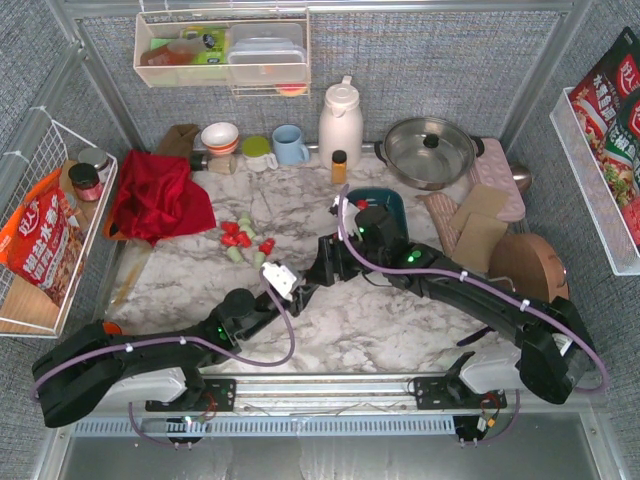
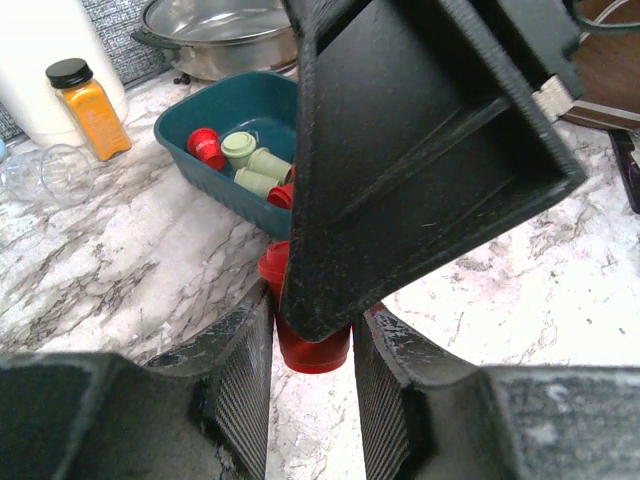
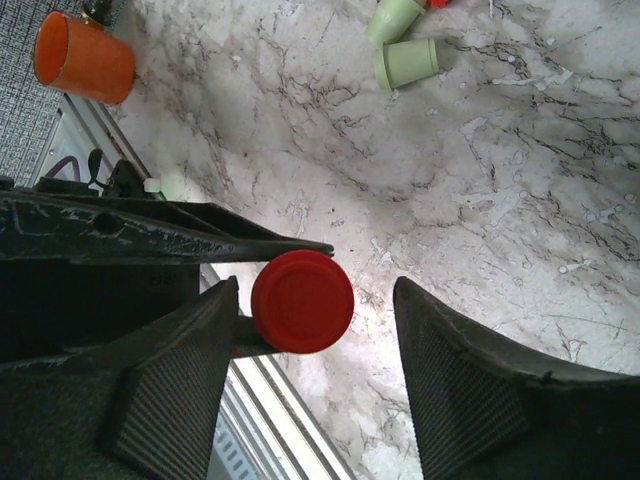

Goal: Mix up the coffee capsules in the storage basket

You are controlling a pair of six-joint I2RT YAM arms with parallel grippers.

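The dark teal storage basket (image 2: pixel 190 130) holds red (image 2: pixel 205 147) and mint green (image 2: pixel 262 165) coffee capsules; in the top view its rim (image 1: pixel 392 197) shows behind the right wrist. More red and green capsules (image 1: pixel 245 240) lie loose on the marble. My left gripper (image 2: pixel 312 330) is shut on a red capsule (image 2: pixel 312 348) above the table. My right gripper (image 3: pixel 315 290) is open, its jaws on either side of that same capsule (image 3: pixel 302 302), which is close to its left finger (image 3: pixel 180 360). The two grippers meet mid-table, the left gripper (image 1: pixel 305 287) just below and left of the right gripper (image 1: pixel 322 266).
An amber bottle (image 1: pixel 339 165), a white thermos (image 1: pixel 340 120) and a lidded pot (image 1: pixel 430 150) stand behind the basket. A red cloth (image 1: pixel 155 195) lies at the left, cups (image 1: pixel 290 145) at the back, and a wooden board (image 1: pixel 525 265) at the right. An orange cup (image 3: pixel 85 58) stands near the front edge.
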